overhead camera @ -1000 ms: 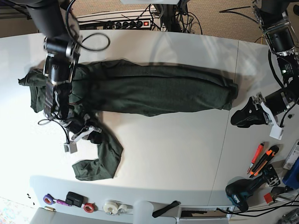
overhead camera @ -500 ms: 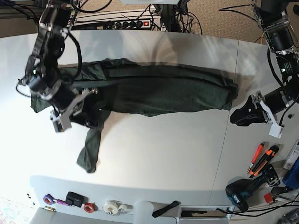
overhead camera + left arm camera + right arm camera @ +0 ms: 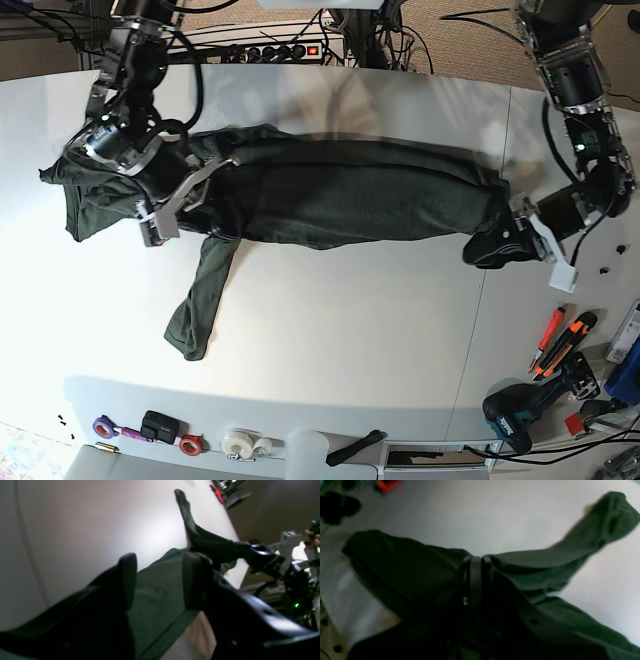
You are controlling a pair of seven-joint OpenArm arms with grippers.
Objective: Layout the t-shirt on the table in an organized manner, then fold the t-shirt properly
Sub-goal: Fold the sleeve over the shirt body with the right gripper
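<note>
T-shirt (image 3: 350, 200): dark heathered green, thin soft knit, bunched into a long rumpled band across the far half of the table (image 3: 330, 330). Lengthwise folds and ridges along the body; hem end toward the base view's right, shoulder end toward its left. One sleeve (image 3: 200, 300) pulled out as a narrow twisted strip, trailing toward the near edge, end resting on the tabletop. Other sleeve end spread in a loose flap at the far left.

Table: white, smooth, slightly glossy, thin dark seam (image 3: 497, 250) running front to back on the right part.

Right claw (image 3: 215, 225): at the shoulder end, where the trailing sleeve leaves the body. Fingers pressed together in the right wrist view (image 3: 475, 572), dark fabric gathered on both sides of them and draped over the claw body; pinching a fold of the t-shirt, cloth lifted off the table there.

Left claw (image 3: 490, 245): well above the table at the hem end, just beside the fabric edge. Two black rounded fingers (image 3: 128, 577) standing apart in the left wrist view, green knit and its stitched hem visible between and beyond them. Part open, nothing clamped; contact with the cloth not determinable.

Along the near table edge: tape rolls (image 3: 240, 443). At the right edge: orange-handled cutters (image 3: 560, 345), a teal and black drill (image 3: 520, 410). Beyond the far edge: power strip (image 3: 270, 50) with cables.
</note>
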